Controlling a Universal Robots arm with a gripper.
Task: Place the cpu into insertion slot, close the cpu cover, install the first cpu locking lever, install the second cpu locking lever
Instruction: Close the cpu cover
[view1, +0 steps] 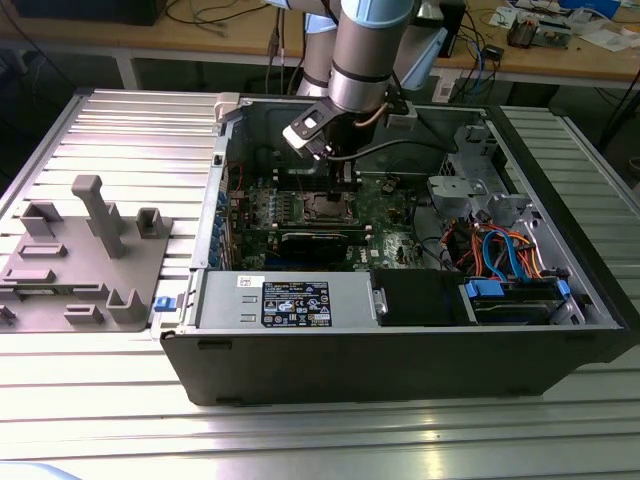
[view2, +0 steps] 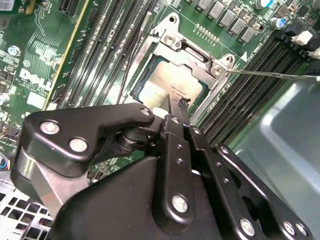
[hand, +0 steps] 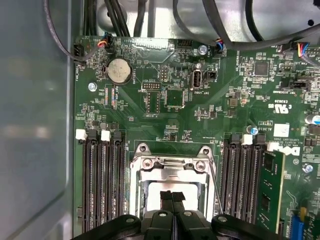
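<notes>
Gripper (view2: 183, 103) hung straight over the slot (view1: 322, 208), arm coming down into the open case (view1: 400, 350) from above. Fingers (hand: 167, 199) were pressed together, no gap showing and nothing seen between them. Their tips sat at the cpu (view2: 170, 82), directly below, so the approach axis ran plumb to the board (hand: 200, 125). Whether the tips touched the chip or just cleared it, couldn't tell.

Cpu lay flat in the slot, silvery top showing through the window of the cover (view2: 192, 54). Cover looked to be down round it, though that's a judgement. Cpu is square, so no long axis to speak of.

A thin lever (view2: 270, 74) ran out from one socket corner across the memory slots (view2: 250, 85) and prob. wasn't latched. A 2nd thin rod (view2: 127, 65) ran along the opposite side of the socket.

Room was tight: memory slot banks flanked the socket on both sides and the case wall stood near.

Case sat on a ribbed alu table (view1: 100, 130), w/ a grey fixture (view1: 90, 250) well apart at the exterior view's left.
</notes>
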